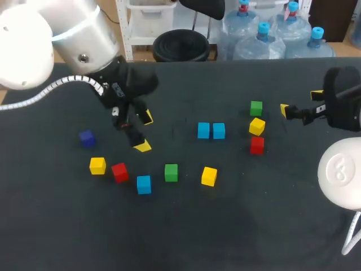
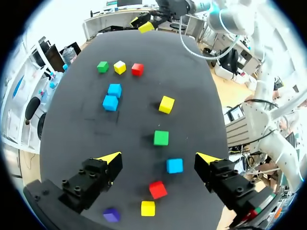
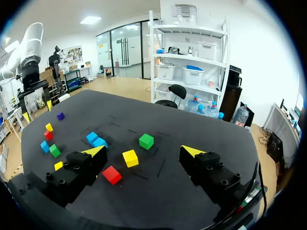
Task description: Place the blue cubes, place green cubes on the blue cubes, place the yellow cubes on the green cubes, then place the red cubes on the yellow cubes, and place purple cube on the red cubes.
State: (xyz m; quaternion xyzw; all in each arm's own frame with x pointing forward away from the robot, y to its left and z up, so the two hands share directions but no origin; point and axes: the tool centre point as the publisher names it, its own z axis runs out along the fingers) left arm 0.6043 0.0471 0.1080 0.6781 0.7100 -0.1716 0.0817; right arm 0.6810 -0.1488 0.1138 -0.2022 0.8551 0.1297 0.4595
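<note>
Well, both our grippers stand open and empty. Between the fingers of our left gripper point(image 2: 159, 157) lie a blue cube point(image 2: 174, 166) and a red cube point(image 2: 158, 189); the purple cube point(image 2: 111, 214) is dim near one finger's base. A green cube point(image 3: 146, 141) sits just ahead of our right gripper point(image 3: 144, 150), whose arm the head view cuts off.

I count three blue cubes point(image 1: 203, 130) point(image 1: 219, 130) point(image 1: 144, 184), three yellow cubes point(image 1: 97, 165) point(image 1: 208, 176) point(image 1: 256, 126), two green cubes point(image 1: 256, 108) point(image 1: 171, 173), two red cubes point(image 1: 119, 171) point(image 1: 256, 145) and one purple cube point(image 1: 86, 138). That makes eleven in all in front of me.
</note>
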